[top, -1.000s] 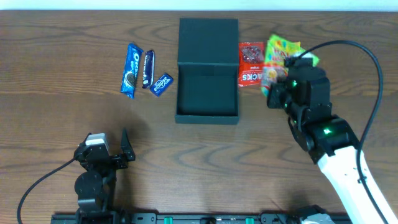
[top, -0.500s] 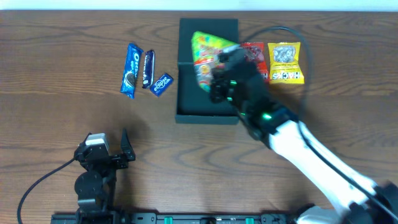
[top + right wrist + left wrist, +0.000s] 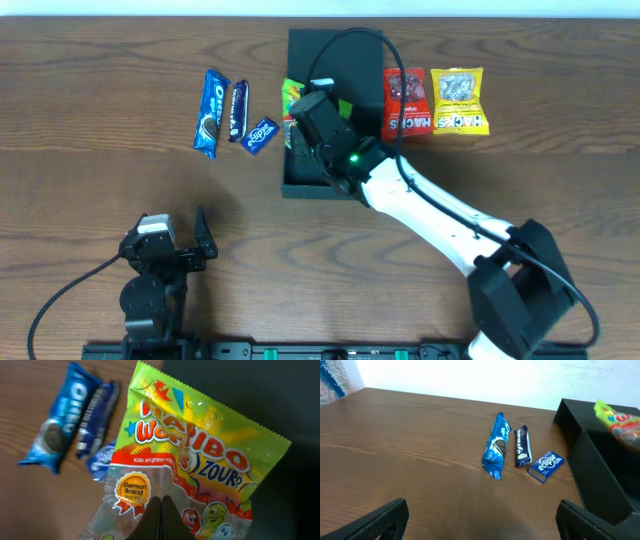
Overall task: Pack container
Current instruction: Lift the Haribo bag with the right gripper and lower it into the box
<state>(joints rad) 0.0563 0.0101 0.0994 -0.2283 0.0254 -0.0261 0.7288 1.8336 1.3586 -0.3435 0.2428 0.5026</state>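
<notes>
The container (image 3: 305, 55) is a dark matte square box standing open at the table's back middle, its lid flap folded back; it also shows as the container (image 3: 600, 460) and as a dark surface (image 3: 250, 400). My right gripper (image 3: 310, 115) hangs over the box's left part, shut on a green and yellow Haribo worms bag (image 3: 292, 100). The bag (image 3: 190, 455) fills the right wrist view, with the closed fingertips of the gripper (image 3: 161, 502) pinching its lower edge. Part of the bag overhangs the box's left wall. My left gripper (image 3: 175, 222) rests open near the front left, its jaws wide apart over bare wood (image 3: 480, 515).
Left of the box lie a blue Oreo pack (image 3: 211, 112), a dark bar (image 3: 238, 110) and a small blue Eclipse box (image 3: 262, 134). To its right sit a red packet (image 3: 405, 102) and a yellow Hacks packet (image 3: 458, 100). My right arm crosses the table diagonally.
My right arm has carried the Haribo bag from the right of the box leftward, across it, to its left side. The left arm has not moved.
</notes>
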